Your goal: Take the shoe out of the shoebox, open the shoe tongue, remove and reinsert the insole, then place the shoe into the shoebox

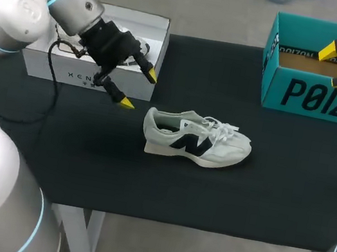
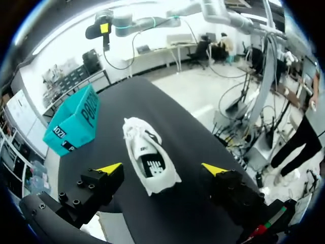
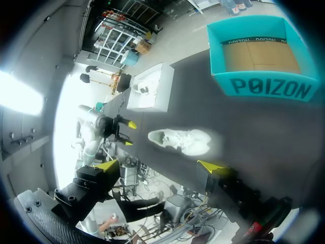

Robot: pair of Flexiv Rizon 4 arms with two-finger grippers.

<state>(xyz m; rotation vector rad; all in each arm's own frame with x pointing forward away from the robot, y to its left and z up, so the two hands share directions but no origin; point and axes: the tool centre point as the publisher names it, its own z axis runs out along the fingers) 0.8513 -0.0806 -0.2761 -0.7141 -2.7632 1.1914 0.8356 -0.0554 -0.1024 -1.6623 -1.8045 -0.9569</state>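
the shoe stood on its sole on the black table, outside the teal shoebox and well apart from it, toe towards my right. my left gripper hung just beside the heel, in front of a white box, its fingers spread wide and holding nothing. my right gripper hovered over the shoebox's open top, fingers also wide apart and empty.

A table with a matte black top fills the scene, evenly lit, its white leg showing beneath the near edge.
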